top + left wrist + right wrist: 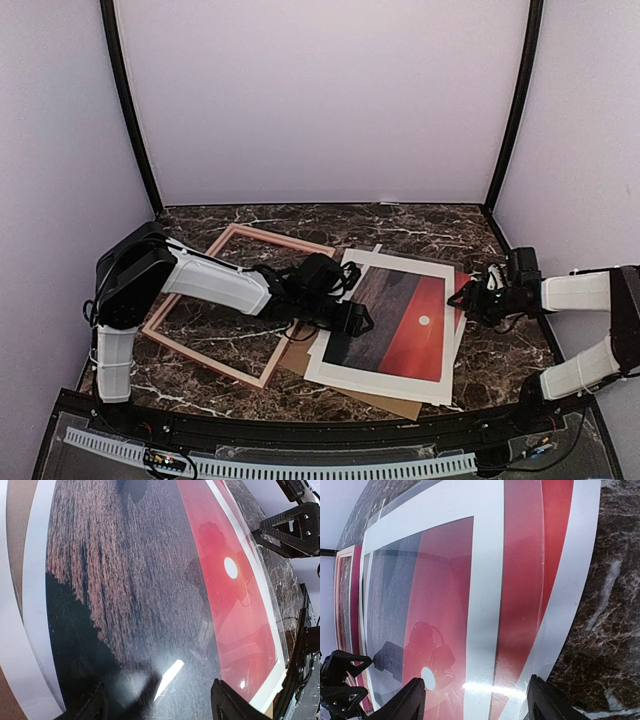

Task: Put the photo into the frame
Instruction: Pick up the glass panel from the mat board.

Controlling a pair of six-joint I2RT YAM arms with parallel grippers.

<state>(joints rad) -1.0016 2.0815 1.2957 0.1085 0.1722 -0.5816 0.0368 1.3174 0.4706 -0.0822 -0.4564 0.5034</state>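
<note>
Frame (282, 238): It is seen left of centre in the top view, lying tilted on the table (500, 365). The photo is not yet in it.
Left gripper (353, 319): It is held low over the photo's left edge with its jaws apart and nothing gripped.
Photo (400, 320): It lies face up right of centre, on a brown board (385, 402), beside the frame.
Right gripper (472, 297): It is placed at the photo's right edge with its jaws apart and nothing clamped.
Risk, left side: The thin, glossy sheet could be creased or merely slid if it is pinched flat against the board. The board could be dragged along with it.
Risk, right side: The print could be buckled if its two edges are pulled unevenly. A corner could be caught on the frame's rail.
Hidden: The frame's side rails are partly covered by the left arm.
Unclear: A second red-and-white edge (530, 555) shows past the photo's right border. Whether it is another sheet or a clear cover cannot be told.
</note>
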